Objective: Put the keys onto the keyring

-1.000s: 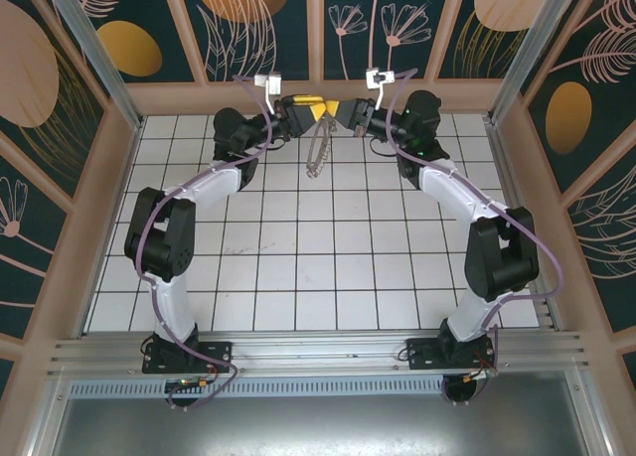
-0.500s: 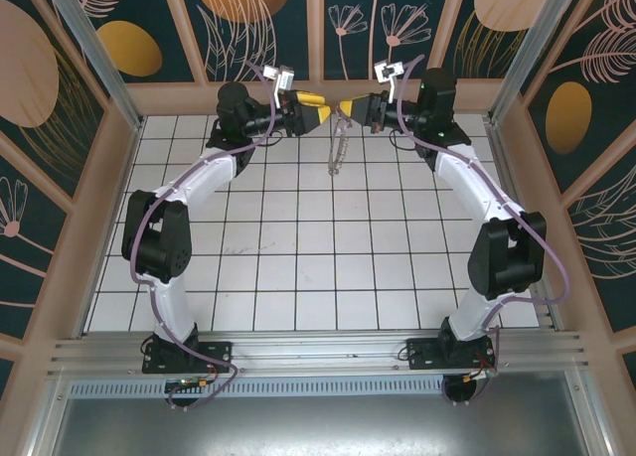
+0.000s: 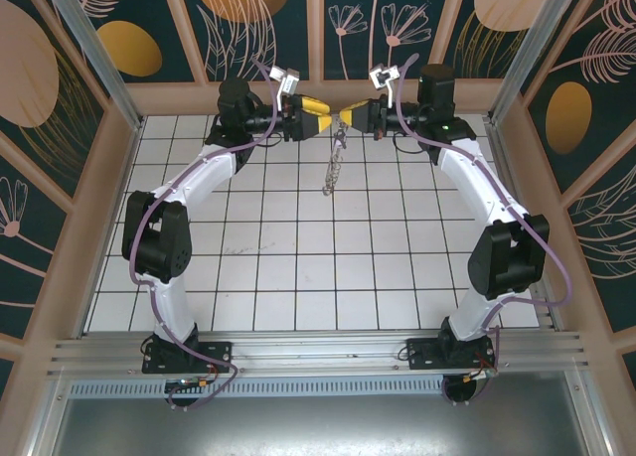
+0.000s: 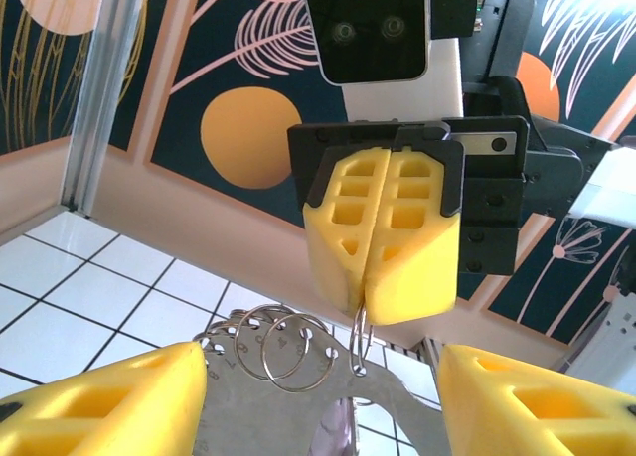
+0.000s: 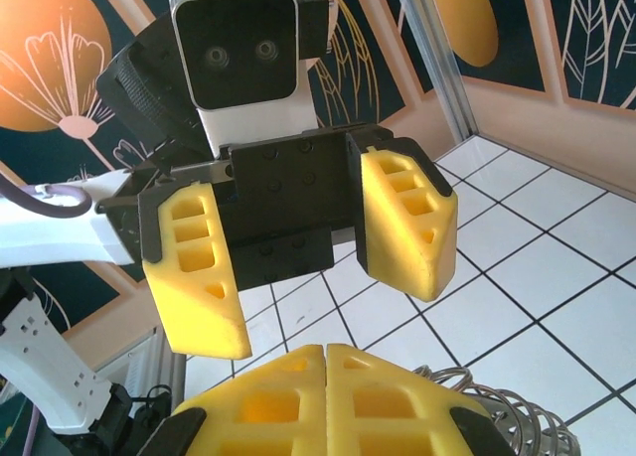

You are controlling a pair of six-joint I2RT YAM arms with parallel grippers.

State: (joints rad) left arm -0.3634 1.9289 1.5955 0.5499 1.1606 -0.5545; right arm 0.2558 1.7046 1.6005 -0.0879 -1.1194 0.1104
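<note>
worktop (image 3: 298,267): white tile grid, black grout. Over its far rows the keyring (image 3: 335,163) hangs in the air, a flat metal plate with loose wire rings along its edge. Its top end is pinched in the right claw (image 3: 347,116), yellow pads fully together on the thin wire. Small silvery split rings (image 4: 283,345) bunch just beside the pinch. A blurred lilac-grey piece (image 4: 334,428) sits under them, can't tell if it's the key. The left claw (image 3: 324,118) faces it tip to tip, pads well apart, gripping nothing. Both are up near the back wall (image 3: 318,90).
</note>
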